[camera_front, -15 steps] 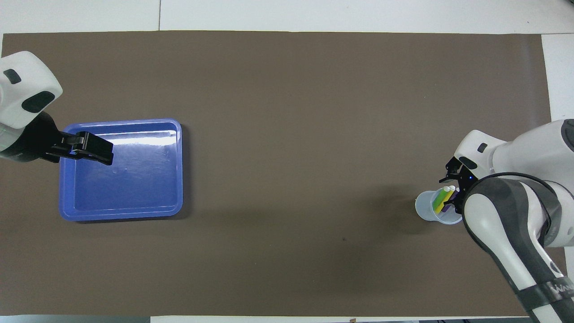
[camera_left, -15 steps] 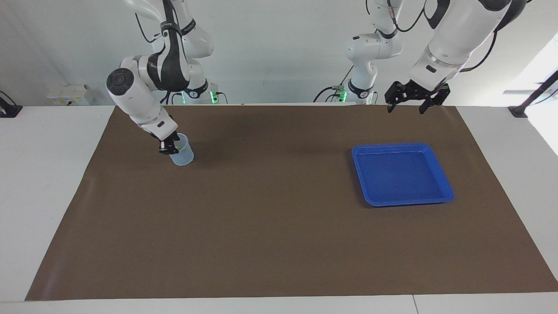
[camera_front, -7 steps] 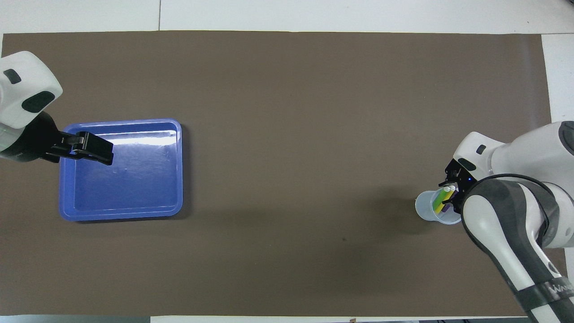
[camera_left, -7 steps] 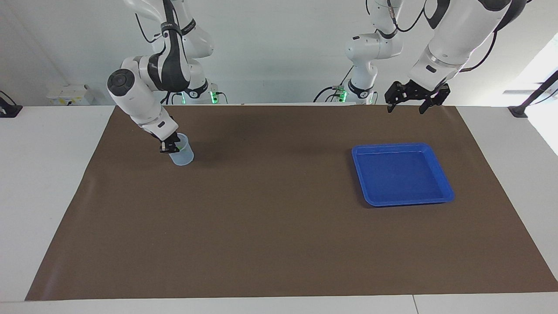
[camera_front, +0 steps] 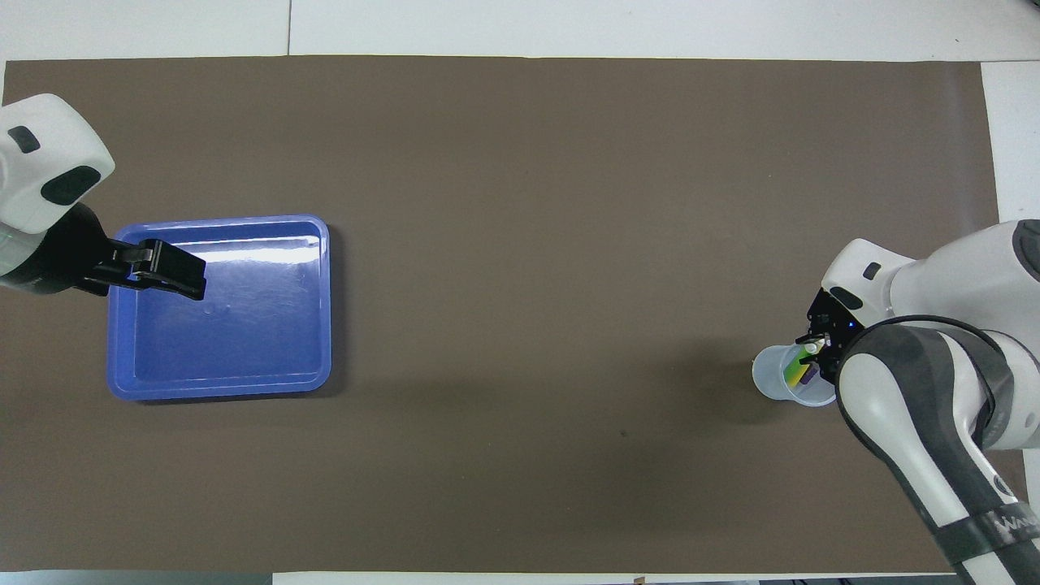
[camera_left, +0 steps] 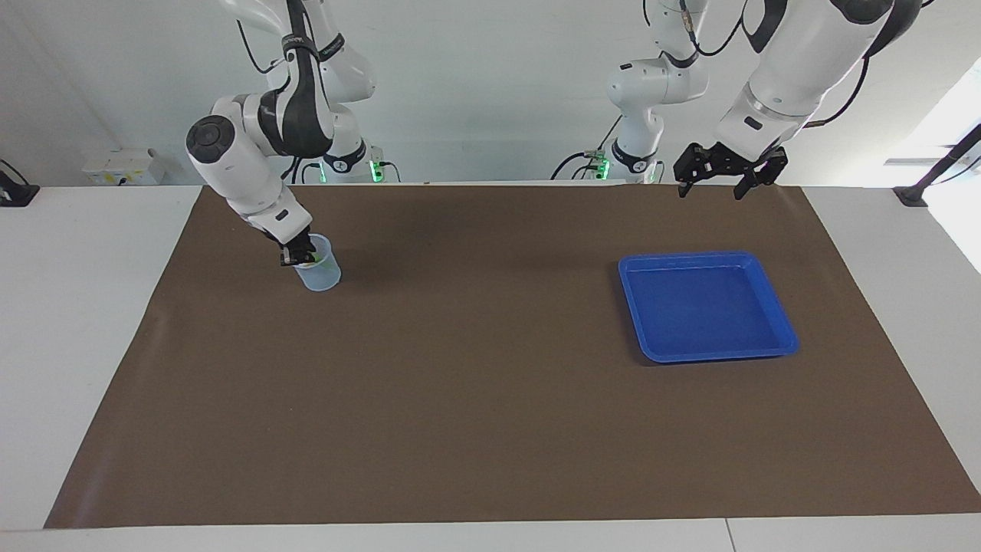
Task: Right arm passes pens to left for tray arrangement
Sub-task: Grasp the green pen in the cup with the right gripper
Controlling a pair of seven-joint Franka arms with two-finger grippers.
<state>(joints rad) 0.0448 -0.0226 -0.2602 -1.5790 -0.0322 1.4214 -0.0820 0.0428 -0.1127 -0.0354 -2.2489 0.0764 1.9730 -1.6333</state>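
The pens (camera_front: 798,370) stand together in a small clear cup (camera_left: 323,274) toward the right arm's end of the table; green, yellow and purple show in the overhead view. My right gripper (camera_left: 296,257), with its blue light, is down at the cup's mouth on the side nearer the right arm's end of the table, over the pens' tops (camera_front: 814,349). The blue tray (camera_left: 705,307) sits empty toward the left arm's end. My left gripper (camera_left: 711,188) is open and empty, held up in the air over the tray's end of the mat; from above it covers a corner of the tray (camera_front: 244,333).
A brown mat (camera_left: 475,399) covers the table between the cup and the tray. White table surface (camera_left: 77,307) borders the mat at both ends.
My right gripper has closed further at the cup, now covering more of the pens' tops. The left arm has stayed almost still.
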